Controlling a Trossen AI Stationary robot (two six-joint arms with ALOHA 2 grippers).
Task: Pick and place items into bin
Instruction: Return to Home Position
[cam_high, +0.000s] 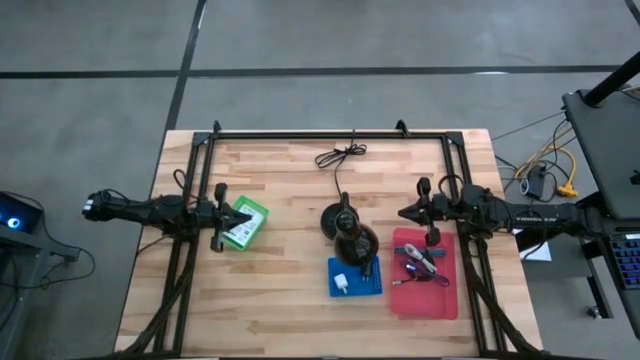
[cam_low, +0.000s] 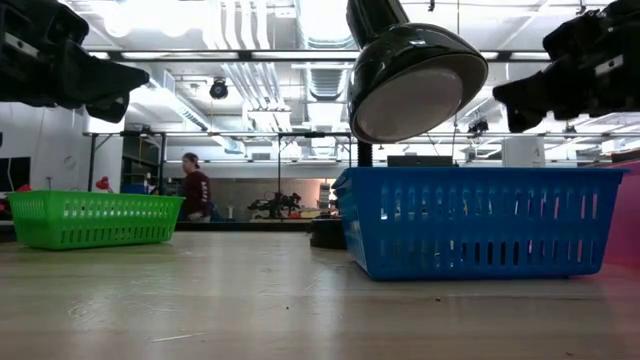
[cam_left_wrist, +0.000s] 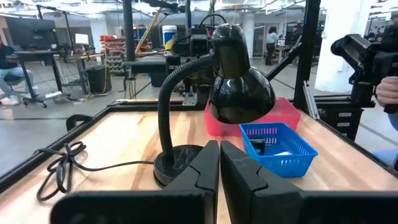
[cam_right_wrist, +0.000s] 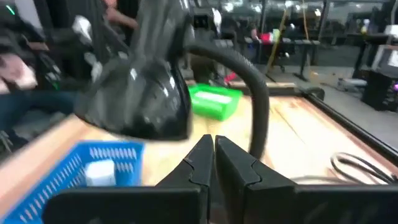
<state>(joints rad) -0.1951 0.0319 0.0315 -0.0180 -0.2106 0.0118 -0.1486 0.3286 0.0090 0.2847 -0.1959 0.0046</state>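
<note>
Several small items lie in a red tray at the table's right. Beside it stands a blue bin with a white piece in it. A green bin sits at the left. My left gripper hovers level above the green bin, shut and holding nothing; its fingers point toward the lamp. My right gripper hangs level beyond the red tray's far end, shut with nothing in it.
A black gooseneck desk lamp stands mid-table between the two grippers, its head over the blue bin. Its black cord is coiled near the far edge. A black frame rail borders the table. People show in the room behind.
</note>
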